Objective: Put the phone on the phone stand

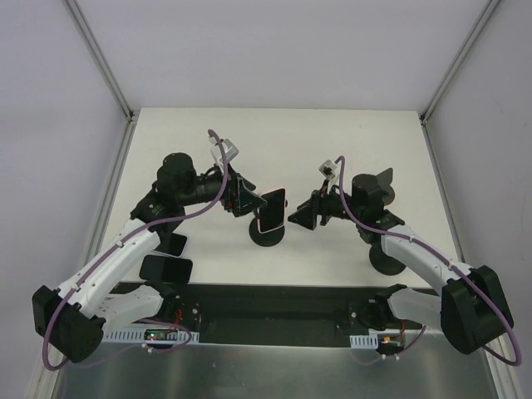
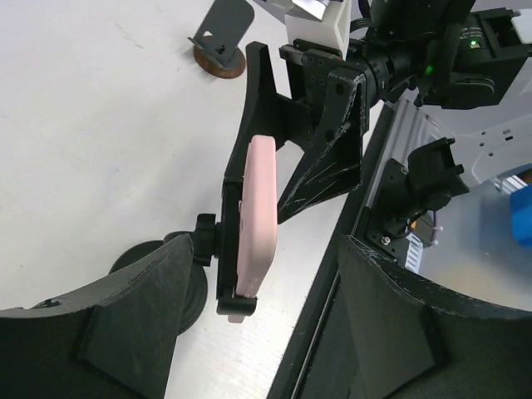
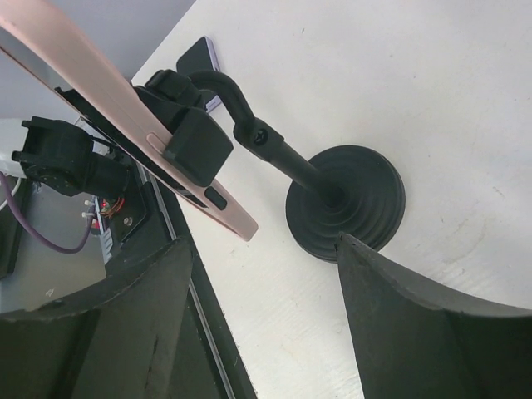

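Top view: pink phone (image 1: 273, 208) sits up off the table (image 1: 349, 141) in the stand (image 1: 268, 236), mid-table, between the two arms. Left gripper (image 1: 248, 198) is just beside its left side and right gripper (image 1: 301, 216) just beside its right; can't tell contact from here. Spare phone (image 1: 166, 270) lies flat near the left arm, second stand (image 1: 386, 263) by the right arm. Left wrist view: phone edge-on and tilted, held in the stand's clamp (image 2: 226, 249). Left fingers (image 2: 125, 324) are spread wide with nothing between them; phone is ahead of the tips and apart. Right gripper shows beyond the phone, jaws also apart. Right wrist view: clamp arms hug the phone's long edges, and the neck runs down to the round base (image 3: 345, 204). Right fingers (image 3: 440, 332) are spread wide, empty, clear of phone and stand. So both claws are released; phone looks seated, task looks about done. Handling, my guess: phone is stiff, slim, light-ish, with a smooth, slippery case and a fragile glass face. Take it by the two long edges, mid-length, off the side buttons. Stand looks top-heavy with the phone on; a nudge could swing the jointed neck or tip it.
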